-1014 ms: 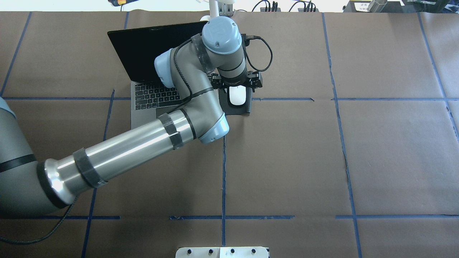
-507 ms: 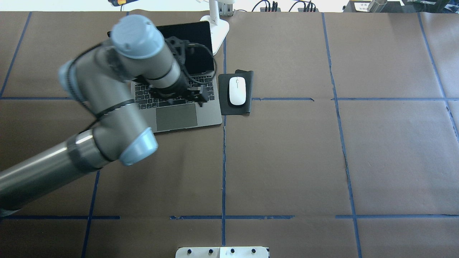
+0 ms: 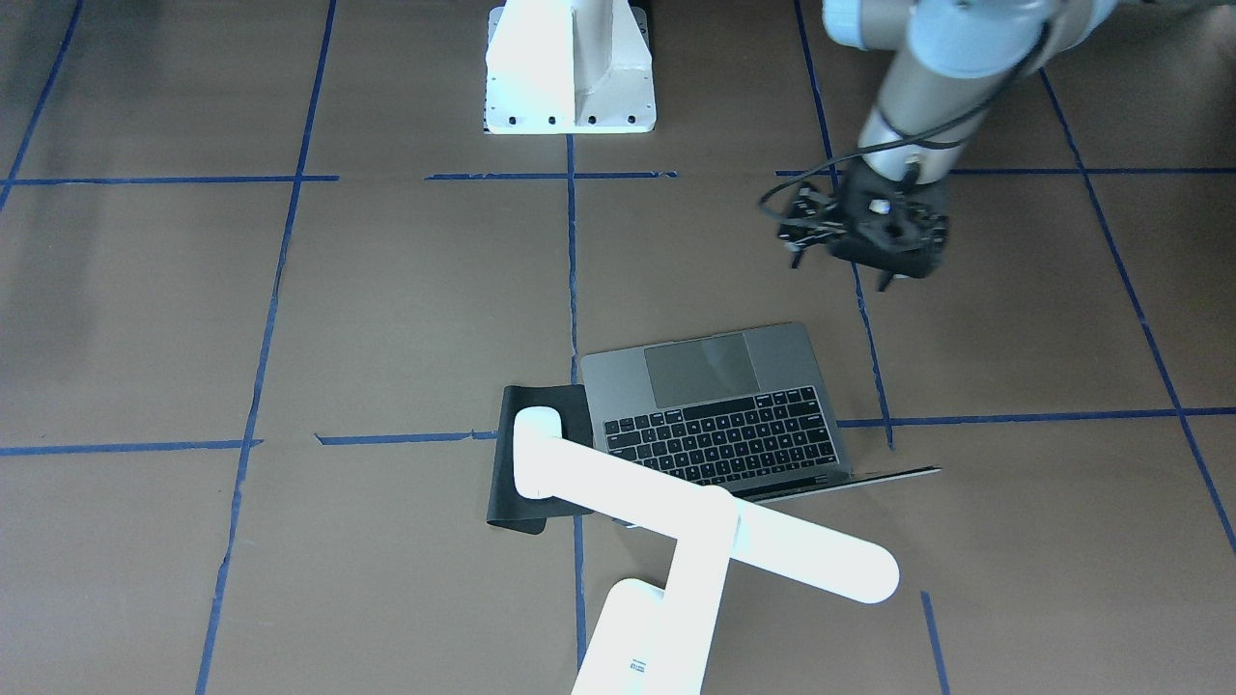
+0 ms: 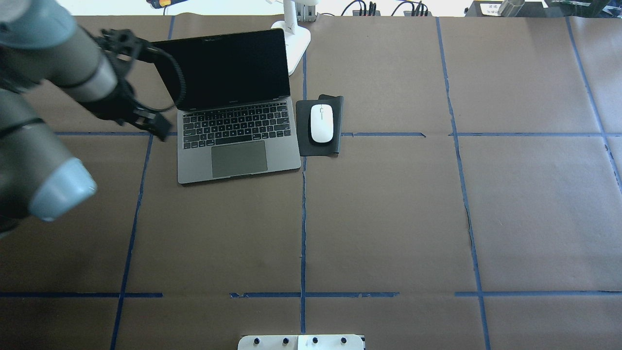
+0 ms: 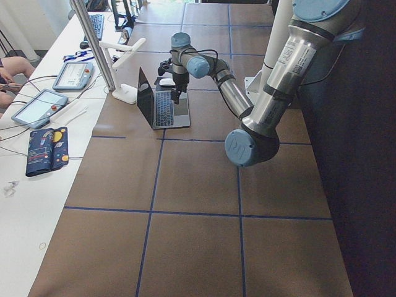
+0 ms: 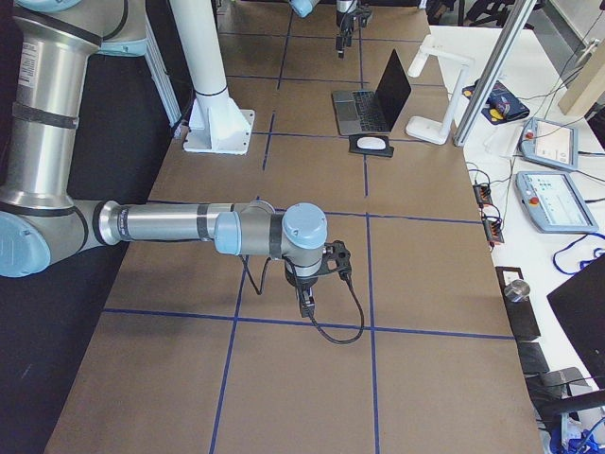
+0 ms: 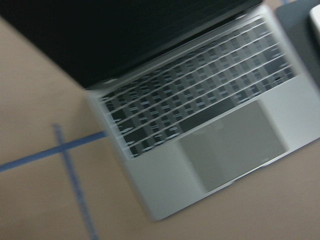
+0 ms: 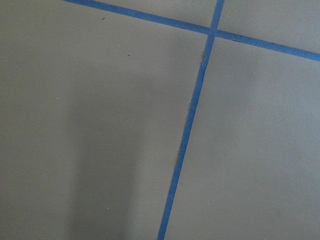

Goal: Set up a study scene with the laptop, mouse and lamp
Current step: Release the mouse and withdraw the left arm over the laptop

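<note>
The laptop (image 4: 233, 109) stands open, its dark screen towards the far edge; it also shows in the front view (image 3: 719, 405) and blurred in the left wrist view (image 7: 200, 130). The white mouse (image 4: 321, 123) lies on a black pad (image 4: 335, 146) just right of the laptop. The white lamp (image 3: 705, 526) stands behind them, its base (image 4: 294, 34) at the far edge; its head hides the mouse in the front view. My left gripper (image 3: 838, 273) hangs open and empty over the paper, left of the laptop (image 4: 150, 124). My right gripper (image 6: 307, 303) hangs far away over bare paper, empty; I cannot tell whether it is open.
A white bolted pedestal (image 3: 570, 68) stands at the robot's side of the table. Brown paper with blue tape lines (image 4: 303, 218) covers the table. Tablets, cables and a metal post (image 6: 492, 66) lie beyond the far edge.
My left gripper has moved from over the mouse leftwards across the laptop to its left side. The mouse stays on the pad.
</note>
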Motion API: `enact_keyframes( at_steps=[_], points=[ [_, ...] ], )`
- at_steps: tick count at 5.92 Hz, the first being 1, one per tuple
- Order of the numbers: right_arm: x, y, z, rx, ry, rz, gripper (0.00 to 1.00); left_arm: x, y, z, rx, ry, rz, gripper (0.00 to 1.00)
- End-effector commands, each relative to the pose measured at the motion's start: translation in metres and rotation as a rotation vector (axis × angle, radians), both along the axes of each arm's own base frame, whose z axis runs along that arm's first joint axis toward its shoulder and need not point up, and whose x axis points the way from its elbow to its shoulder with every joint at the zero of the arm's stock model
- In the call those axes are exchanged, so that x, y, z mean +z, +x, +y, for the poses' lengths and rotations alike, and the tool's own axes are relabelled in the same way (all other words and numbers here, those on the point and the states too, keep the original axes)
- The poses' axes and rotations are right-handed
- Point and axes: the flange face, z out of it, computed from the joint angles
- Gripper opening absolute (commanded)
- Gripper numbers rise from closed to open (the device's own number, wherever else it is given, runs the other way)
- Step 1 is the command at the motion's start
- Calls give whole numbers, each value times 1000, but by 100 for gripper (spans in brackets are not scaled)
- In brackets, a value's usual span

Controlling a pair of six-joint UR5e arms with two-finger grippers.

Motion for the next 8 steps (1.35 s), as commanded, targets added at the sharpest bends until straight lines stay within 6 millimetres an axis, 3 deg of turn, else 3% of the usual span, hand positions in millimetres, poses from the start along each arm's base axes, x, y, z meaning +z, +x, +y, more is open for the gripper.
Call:
enact_keyframes(
  at_steps=[1, 3, 4, 5, 7, 8],
  points=[
    [-1, 0, -3, 54, -49, 2, 100, 122, -154, -17, 45, -30, -38, 100],
    [-2, 0, -4, 59, -52, 0, 100, 213, -253, 6, 22, -75, -77, 100],
    [-2, 0, -4, 58, -52, -1, 100, 268, -295, 33, -23, -170, -36, 100],
    [-2, 0, -3, 58, -52, -1, 100, 294, -326, 54, -87, -223, 23, 100],
    [-2, 0, -4, 58, -51, -2, 100, 340, -328, 93, -102, -333, 11, 100],
    [-2, 0, -3, 57, -50, -2, 100, 341, -329, 93, -103, -324, 9, 100]
  ],
)
